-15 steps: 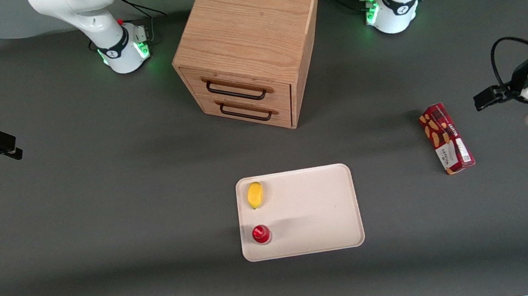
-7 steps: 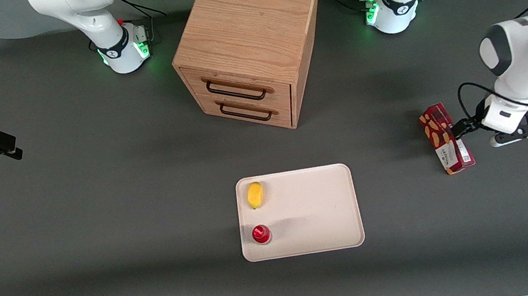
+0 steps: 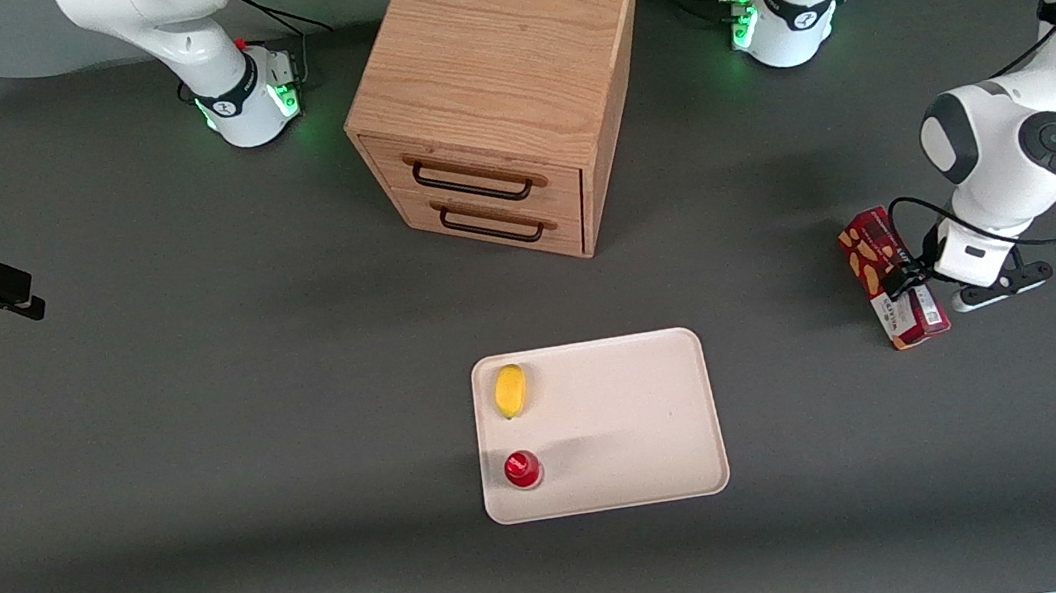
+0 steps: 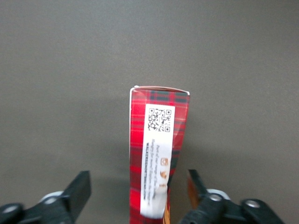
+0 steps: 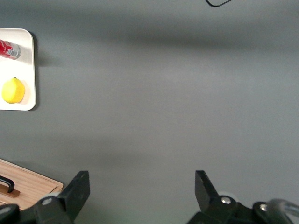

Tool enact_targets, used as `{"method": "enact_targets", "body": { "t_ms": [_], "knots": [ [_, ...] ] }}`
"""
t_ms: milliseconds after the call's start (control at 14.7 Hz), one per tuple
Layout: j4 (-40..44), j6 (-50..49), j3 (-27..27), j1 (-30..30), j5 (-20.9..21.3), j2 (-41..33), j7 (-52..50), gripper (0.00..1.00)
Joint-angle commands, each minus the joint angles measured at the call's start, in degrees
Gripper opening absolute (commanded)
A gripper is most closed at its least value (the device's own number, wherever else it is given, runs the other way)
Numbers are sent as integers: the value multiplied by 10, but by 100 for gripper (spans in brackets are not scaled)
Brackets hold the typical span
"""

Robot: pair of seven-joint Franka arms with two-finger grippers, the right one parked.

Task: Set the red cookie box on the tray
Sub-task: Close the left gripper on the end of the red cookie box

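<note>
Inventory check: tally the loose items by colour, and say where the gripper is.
Red: 2, box on the table, can on the tray
Yellow: 1, lemon on the tray
Total: 3
The gripper is open, straddling the box.

The left arm bends down low, its gripper (image 4: 139, 196) spread wide, one finger (image 4: 79, 191) on each side.

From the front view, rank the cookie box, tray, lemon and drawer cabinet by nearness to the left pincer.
Left pincer, open, straddles the box.
1. Red cookie box: between its fingers, on the table.
2. Tray: toward the table's middle, nearer the camera.
3. Drawer cabinet.
4. Lemon, on the tray.
</note>
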Motion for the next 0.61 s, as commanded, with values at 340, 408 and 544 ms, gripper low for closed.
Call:
{"method": "enact_targets", "body": {
  "t_ms": [340,408,544],
  "knots": [
    [-2,10,2,-12,-17,-8,4,0],
    [-2,1,2,-13,-17,-23,4,0],
    [9,-73,1,-12,-14,-72,5,0]
  ]
}}
